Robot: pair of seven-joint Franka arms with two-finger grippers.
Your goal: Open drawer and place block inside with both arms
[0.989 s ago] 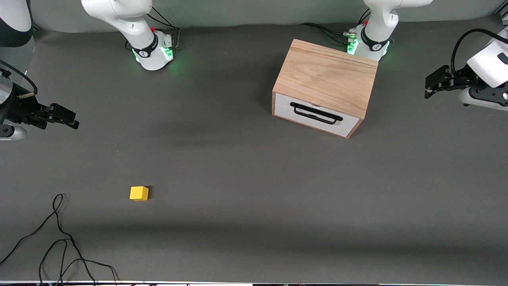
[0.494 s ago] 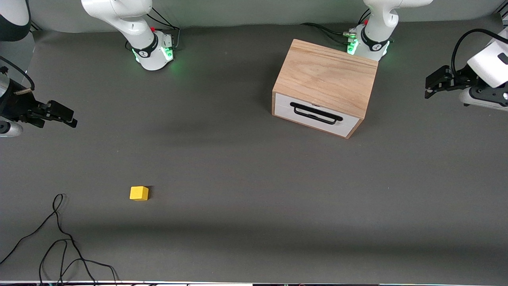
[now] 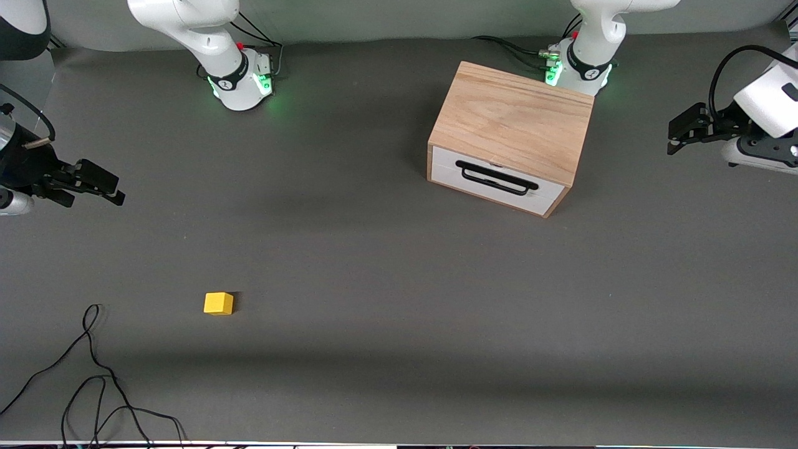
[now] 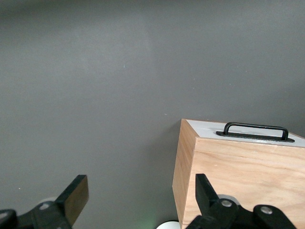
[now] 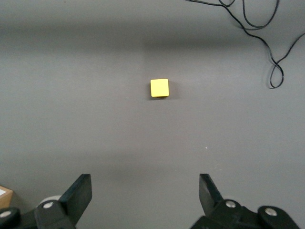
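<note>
Surface: a dark grey matte table cover [image 3: 386, 299] runs edge to edge, with a pale grey wall strip along the robots' side.
Cable: a thin black loose cable [image 3: 93, 368] coils on the cover, nearer to the front camera than the block, at the right arm's end.
Block: the small bright yellow cube [image 3: 218, 303] sits flat on the cover, well apart from the wooden box, nearer to the front camera than it and toward the right arm's end. It also shows in the right wrist view [image 5: 159, 88], with bare cover all round it.
Box: the light-wood box [image 3: 514, 121] stands just in front of the left arm's green-lit base [image 3: 576, 68], turned at a slant to the table edge.
Drawer: the white front panel with its black bar handle [image 3: 497, 178] is pushed in flush with the box. The front faces the front camera, angled a little toward the right arm's end. The long axis of handle and panel runs across the table, along the box's width.
Left gripper: the black two-finger left gripper [image 3: 679, 132] hangs over the cover at the left arm's end, beside the box and apart from it. Its fingers [image 4: 76, 195] are spread wide and hold nothing.
Right gripper: the black right gripper [image 3: 103, 187] hangs over the cover at the right arm's end, well apart from the box. Its fingers [image 5: 81, 191] stand wide apart and empty, touching nothing.
</note>
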